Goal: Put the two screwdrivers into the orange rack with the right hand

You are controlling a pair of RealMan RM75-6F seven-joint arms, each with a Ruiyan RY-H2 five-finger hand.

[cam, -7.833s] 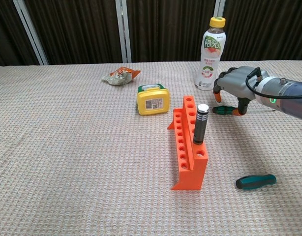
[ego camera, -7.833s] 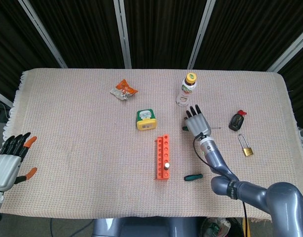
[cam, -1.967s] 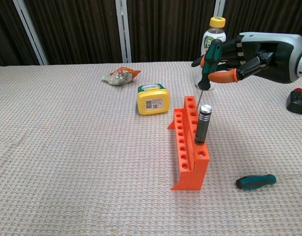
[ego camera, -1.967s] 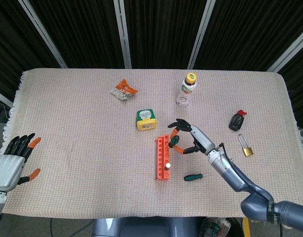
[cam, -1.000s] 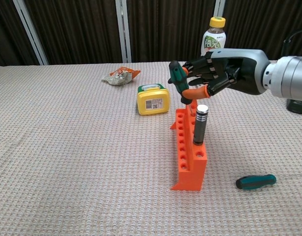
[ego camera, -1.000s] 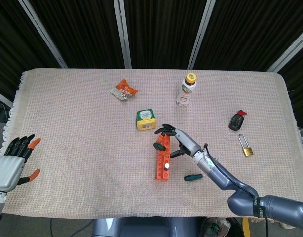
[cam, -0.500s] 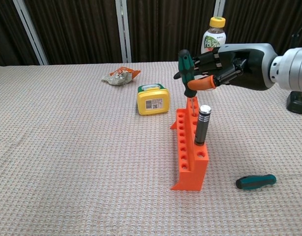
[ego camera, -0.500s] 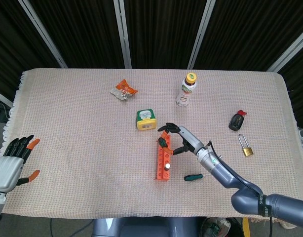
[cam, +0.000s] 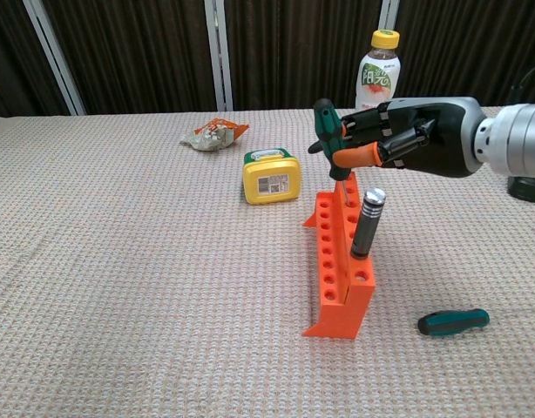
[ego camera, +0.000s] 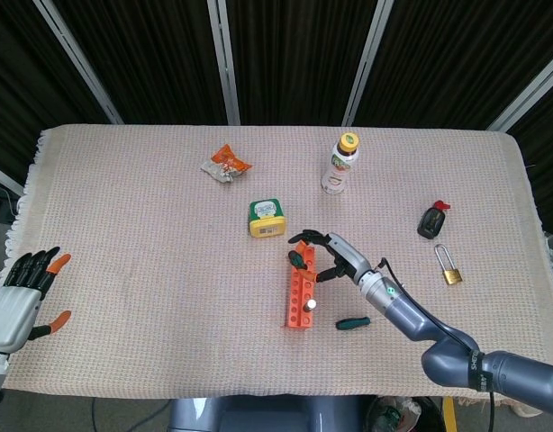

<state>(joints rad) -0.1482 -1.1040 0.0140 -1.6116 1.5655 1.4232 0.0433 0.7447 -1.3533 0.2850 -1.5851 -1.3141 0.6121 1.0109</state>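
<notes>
My right hand [cam: 416, 139] grips a green-handled screwdriver [cam: 325, 129] upright over the far end of the orange rack [cam: 339, 320]; its shaft reaches down to the rack's back holes. In the head view the right hand [ego camera: 338, 259] sits beside the rack [ego camera: 295, 304] with the green handle [ego camera: 294, 259] above it. A black tool with a silver cap [cam: 364, 225] stands in a near hole, leaning right. The second screwdriver [cam: 453, 322], with a teal handle, lies on the cloth right of the rack and also shows in the head view [ego camera: 353, 322]. My left hand [ego camera: 20, 301] hangs open over the table's left front corner.
A yellow box [cam: 271, 176] sits just behind the rack, a snack packet [cam: 214, 134] further back left, a drink bottle [cam: 375, 68] behind my right hand. A small black bottle and a brass padlock [ego camera: 449, 268] lie to the right.
My right hand has lifted the green screwdriver over the rack's far holes. The rack shifted slightly and the black tool now leans right. The left hand stayed put.
</notes>
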